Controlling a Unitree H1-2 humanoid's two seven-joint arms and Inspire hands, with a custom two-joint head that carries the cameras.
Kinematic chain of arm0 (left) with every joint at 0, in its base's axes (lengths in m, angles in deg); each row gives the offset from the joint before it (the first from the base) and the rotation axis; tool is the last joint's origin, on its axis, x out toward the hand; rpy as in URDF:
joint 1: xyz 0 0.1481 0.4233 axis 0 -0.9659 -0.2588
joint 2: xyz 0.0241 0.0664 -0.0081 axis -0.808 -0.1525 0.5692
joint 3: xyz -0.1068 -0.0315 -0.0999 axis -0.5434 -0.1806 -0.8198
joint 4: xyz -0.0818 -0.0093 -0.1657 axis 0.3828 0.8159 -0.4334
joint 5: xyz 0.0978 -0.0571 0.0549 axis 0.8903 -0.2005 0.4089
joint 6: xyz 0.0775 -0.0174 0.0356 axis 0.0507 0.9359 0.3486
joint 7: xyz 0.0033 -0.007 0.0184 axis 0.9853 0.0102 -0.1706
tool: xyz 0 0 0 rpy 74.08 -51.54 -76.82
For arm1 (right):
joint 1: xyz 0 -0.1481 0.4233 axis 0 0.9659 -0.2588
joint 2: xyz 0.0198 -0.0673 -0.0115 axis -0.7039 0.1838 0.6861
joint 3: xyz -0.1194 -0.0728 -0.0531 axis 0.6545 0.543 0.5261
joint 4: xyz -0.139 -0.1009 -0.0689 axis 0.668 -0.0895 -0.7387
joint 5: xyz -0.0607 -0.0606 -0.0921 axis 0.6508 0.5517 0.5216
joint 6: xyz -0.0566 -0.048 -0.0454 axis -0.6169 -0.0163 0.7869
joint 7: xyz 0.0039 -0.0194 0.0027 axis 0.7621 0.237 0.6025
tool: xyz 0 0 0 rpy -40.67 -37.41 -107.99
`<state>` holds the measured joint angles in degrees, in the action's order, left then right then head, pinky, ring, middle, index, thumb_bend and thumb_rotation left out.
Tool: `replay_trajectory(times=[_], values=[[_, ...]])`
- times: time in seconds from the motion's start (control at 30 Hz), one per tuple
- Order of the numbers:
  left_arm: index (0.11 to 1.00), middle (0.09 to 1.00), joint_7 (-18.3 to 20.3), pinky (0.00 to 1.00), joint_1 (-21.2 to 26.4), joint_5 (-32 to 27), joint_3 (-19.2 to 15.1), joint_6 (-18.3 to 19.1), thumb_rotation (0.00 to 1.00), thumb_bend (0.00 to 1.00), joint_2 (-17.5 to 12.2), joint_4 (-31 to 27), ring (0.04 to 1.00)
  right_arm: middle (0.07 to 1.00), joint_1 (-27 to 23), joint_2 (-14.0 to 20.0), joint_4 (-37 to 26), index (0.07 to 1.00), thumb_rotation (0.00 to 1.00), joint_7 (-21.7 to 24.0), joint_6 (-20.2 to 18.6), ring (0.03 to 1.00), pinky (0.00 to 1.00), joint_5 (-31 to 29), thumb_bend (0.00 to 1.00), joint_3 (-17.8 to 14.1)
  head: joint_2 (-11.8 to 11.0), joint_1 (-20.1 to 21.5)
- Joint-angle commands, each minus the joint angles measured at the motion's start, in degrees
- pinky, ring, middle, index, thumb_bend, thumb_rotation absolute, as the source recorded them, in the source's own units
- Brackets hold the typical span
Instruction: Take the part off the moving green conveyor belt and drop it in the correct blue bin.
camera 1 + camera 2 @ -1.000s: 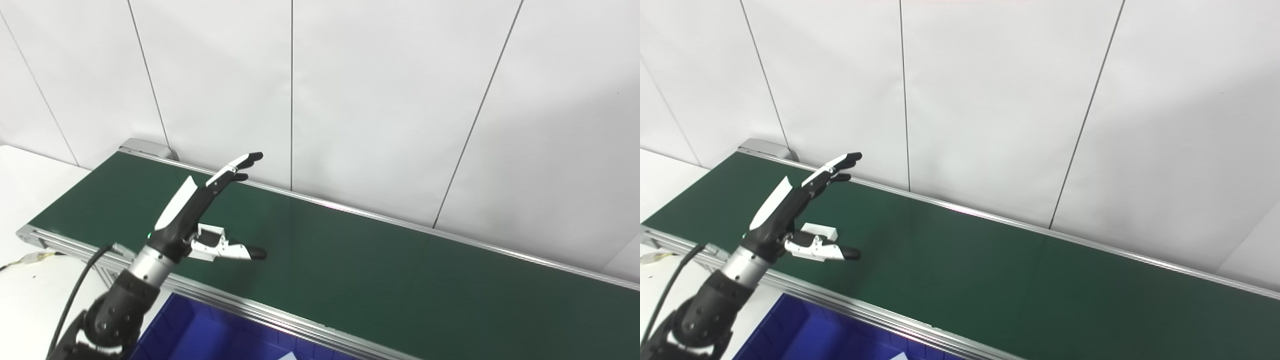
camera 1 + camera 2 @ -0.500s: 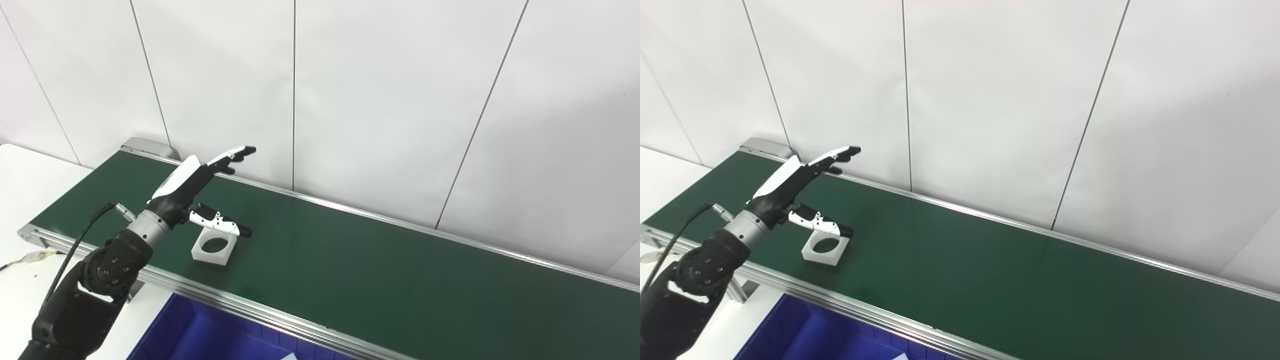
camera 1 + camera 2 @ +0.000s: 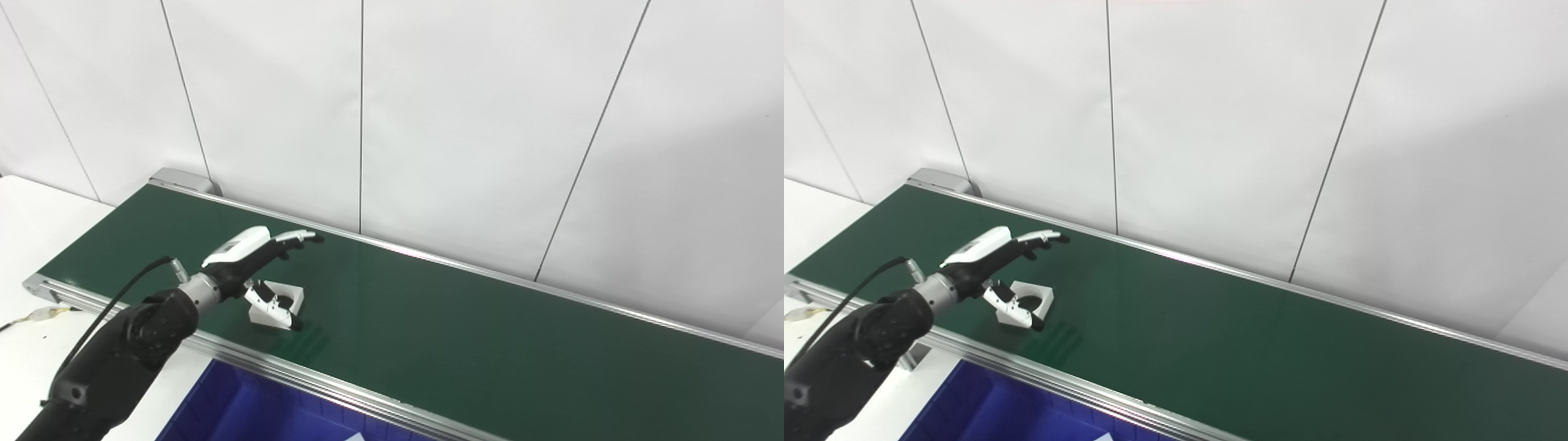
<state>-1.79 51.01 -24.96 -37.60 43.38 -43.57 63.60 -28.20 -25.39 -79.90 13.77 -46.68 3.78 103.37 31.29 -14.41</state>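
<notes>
You've got a matt green conveyor belt (image 3: 429, 318) in brushed metal rails (image 3: 343, 392), white matt plastic part (image 3: 277, 304), glossy blue plastic bin (image 3: 245, 410).

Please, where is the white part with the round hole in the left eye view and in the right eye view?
Left eye view: the white part lies on the green belt left of middle, under the left hand.
Right eye view: it sits further left in the picture, under the same hand.
Shared landmark: the conveyor's grey end cap at the belt's far left corner.
</notes>
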Motion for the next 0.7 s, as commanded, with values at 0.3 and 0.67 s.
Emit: replay_trajectory(times=[0.3, 0.67], values=[[0.898, 0.954, -2.42, 0.81, 4.40, 4.47, 3.19, -0.81, 0.16, 0.95, -0.13, 4.83, 0.904, 0.923, -0.19, 0.07, -2.48, 1.000, 0.73, -2.28, 3.38, 0.919, 0.99, 0.74, 0.69, 0.63, 0.44, -0.25], [0.899, 0.955, -6.60, 0.86, 6.98, 12.30, 6.74, -0.28, 0.12, 0.88, 0.33, 8.62, 0.922, 0.901, 0.31, -0.04, -3.28, 0.999, 0.74, -3.18, 3.38, 0.905, 0.97, 0.54, 0.69, 0.80, 0.89, -0.55]])
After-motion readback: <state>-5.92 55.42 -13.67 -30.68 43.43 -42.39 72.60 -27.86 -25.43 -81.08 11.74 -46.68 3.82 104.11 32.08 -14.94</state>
